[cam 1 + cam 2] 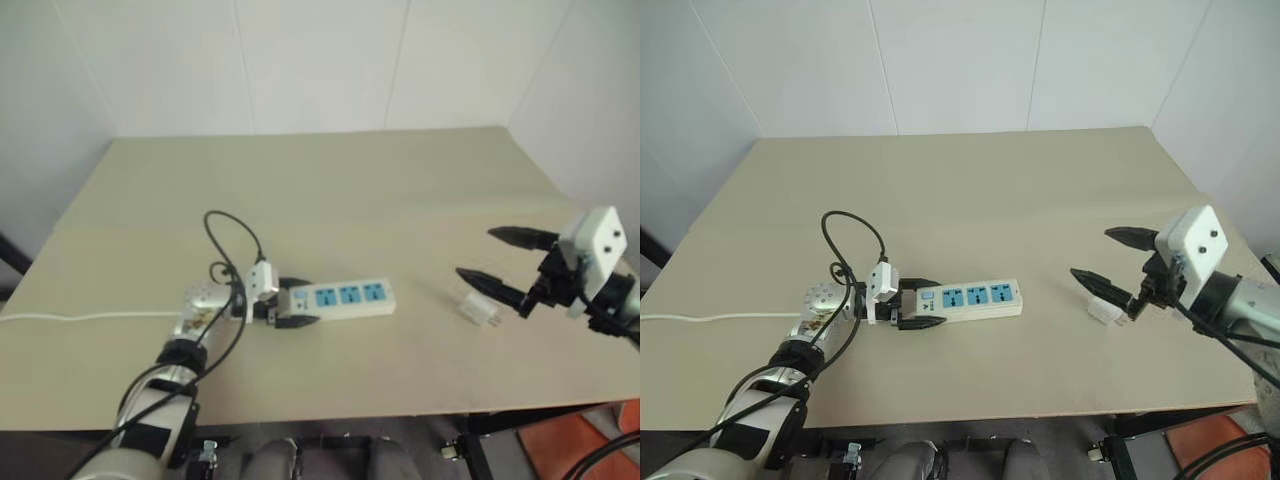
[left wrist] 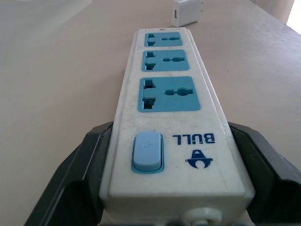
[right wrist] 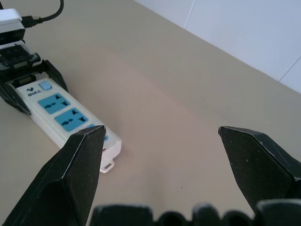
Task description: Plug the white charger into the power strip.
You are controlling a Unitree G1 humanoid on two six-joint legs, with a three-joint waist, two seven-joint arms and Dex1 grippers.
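The power strip point(image 1: 965, 298) lies flat on the table point(image 1: 970, 190), nearer its front edge than its back, about midway from left to right. The left gripper point(image 1: 923, 304) straddles the strip's switch end, one finger on each side, close against it. The right gripper point(image 1: 1110, 262), fingers spread wide, hovers toward the right edge. The white charger point(image 1: 1105, 310) sits on the table just below it.

Beige table point(image 1: 330, 180) against white panelled walls point(image 1: 320, 60) (corner)
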